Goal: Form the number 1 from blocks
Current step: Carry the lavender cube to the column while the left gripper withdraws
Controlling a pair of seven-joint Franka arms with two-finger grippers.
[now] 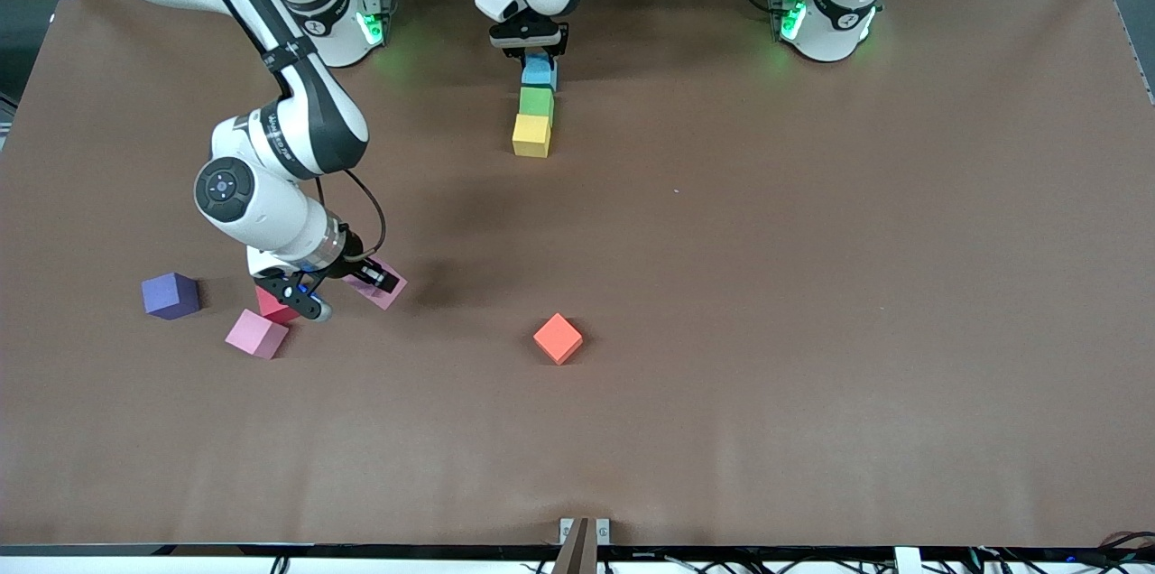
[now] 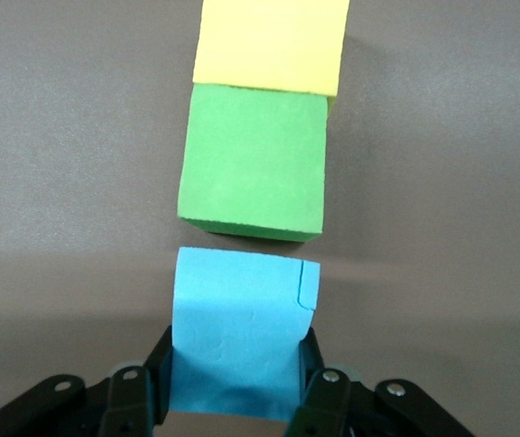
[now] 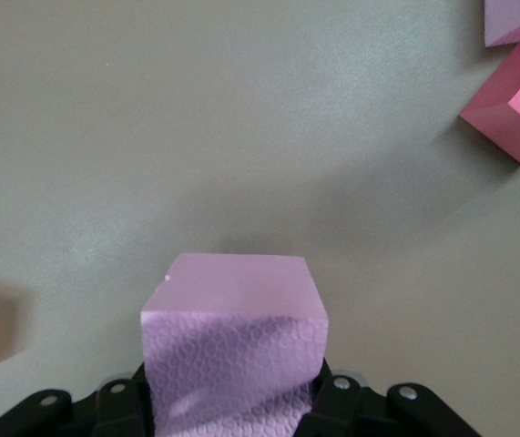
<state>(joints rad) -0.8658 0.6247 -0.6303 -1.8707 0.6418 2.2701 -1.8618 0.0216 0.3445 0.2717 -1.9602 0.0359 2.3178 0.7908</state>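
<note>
Three blocks stand in a line near the robots' bases: light blue [image 1: 540,69] [image 2: 237,309], then green [image 1: 537,101] [image 2: 252,164], then yellow [image 1: 531,135] [image 2: 273,41] nearest the front camera. My left gripper [image 1: 530,41] [image 2: 237,373] is shut on the light blue block, a small gap from the green one. My right gripper [image 1: 372,278] [image 3: 232,382] is shut on a pale pink block [image 1: 385,287] [image 3: 232,319], well above the table toward the right arm's end. Close by lie red [image 1: 275,305] [image 3: 514,114], pink [image 1: 256,333] and purple [image 1: 170,295] blocks. An orange block [image 1: 558,338] sits alone mid-table.
The brown table [image 1: 812,285] stretches bare toward the left arm's end. The right arm's gripper [image 1: 271,168] hangs over the table near the red and pink blocks. A small bracket [image 1: 583,533] sits at the table edge nearest the front camera.
</note>
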